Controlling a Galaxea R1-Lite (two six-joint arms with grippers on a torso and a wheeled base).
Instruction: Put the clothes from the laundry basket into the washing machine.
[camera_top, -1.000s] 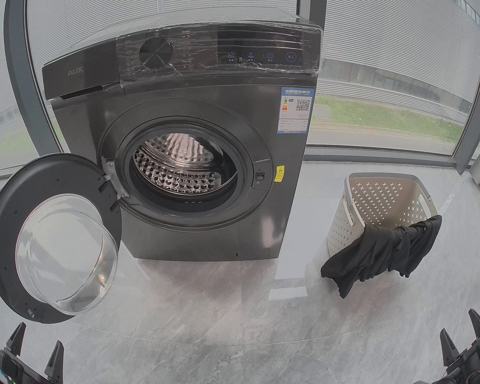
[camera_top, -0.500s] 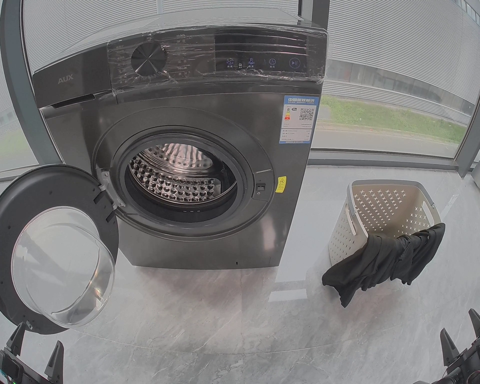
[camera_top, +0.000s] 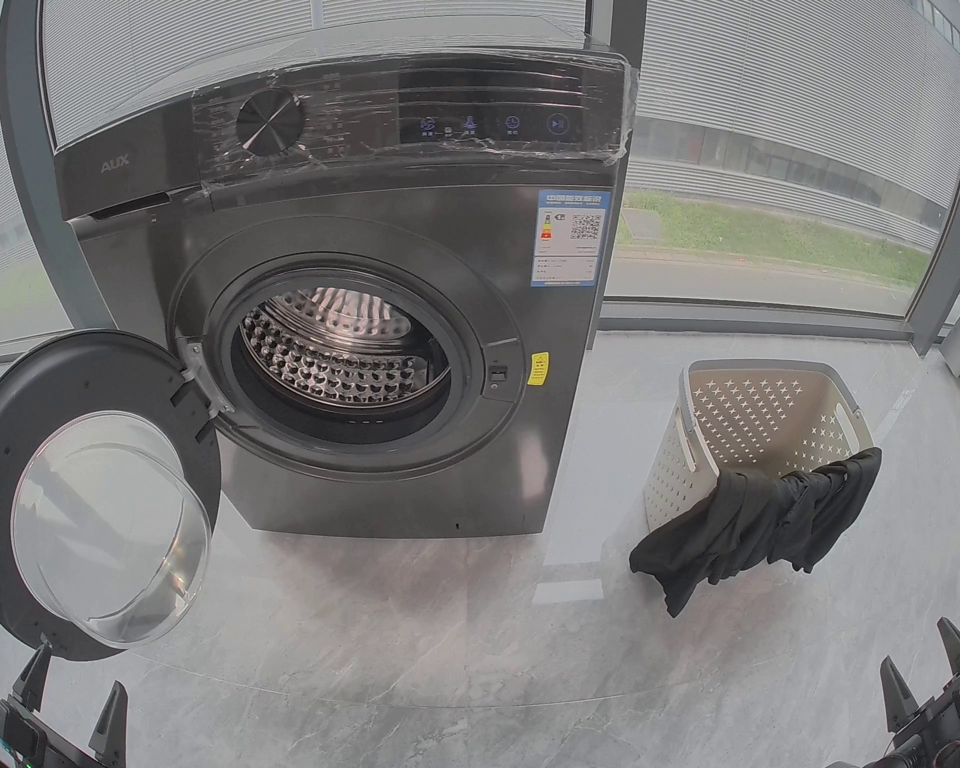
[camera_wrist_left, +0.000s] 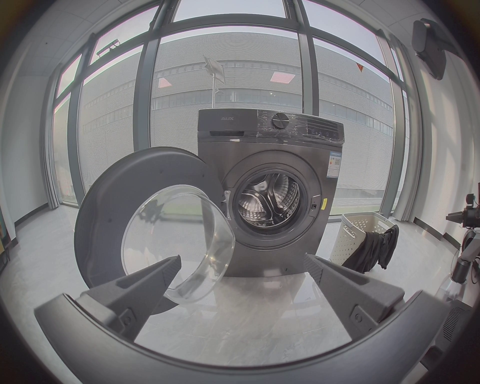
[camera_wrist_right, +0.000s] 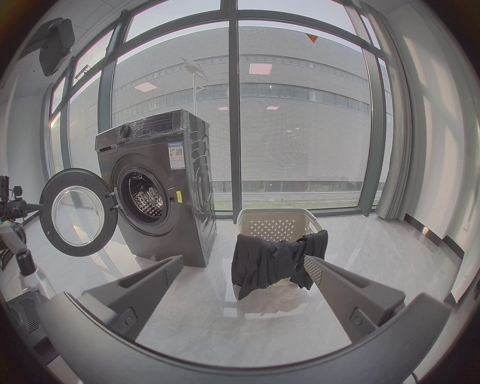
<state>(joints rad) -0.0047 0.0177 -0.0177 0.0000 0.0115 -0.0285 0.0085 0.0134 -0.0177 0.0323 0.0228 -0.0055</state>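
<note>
Left gripper (camera_wrist_left: 241, 260) and right gripper (camera_wrist_right: 242, 261) both hold their fingers spread wide, grasping nothing. Black clothes (camera_top: 755, 515) drape over the laundry basket (camera_top: 668, 480) rim, beside the washing machine (camera_top: 560, 420), whose door (camera_top: 70, 390) stands open.

Grey, cream, black.
Dark grey metal washing machine (camera_top: 420, 215); cream star-perforated plastic laundry basket (camera_top: 668, 480); black cloth garment (camera_top: 750, 510).

The washing machine (camera_top: 330, 220) stands left on the floor (camera_top: 450, 620), its door (camera_top: 60, 400) hanging open on its left side. The laundry basket (camera_top: 770, 410) stands to its right, clothes (camera_top: 760, 515) draped over the near rim.
</note>
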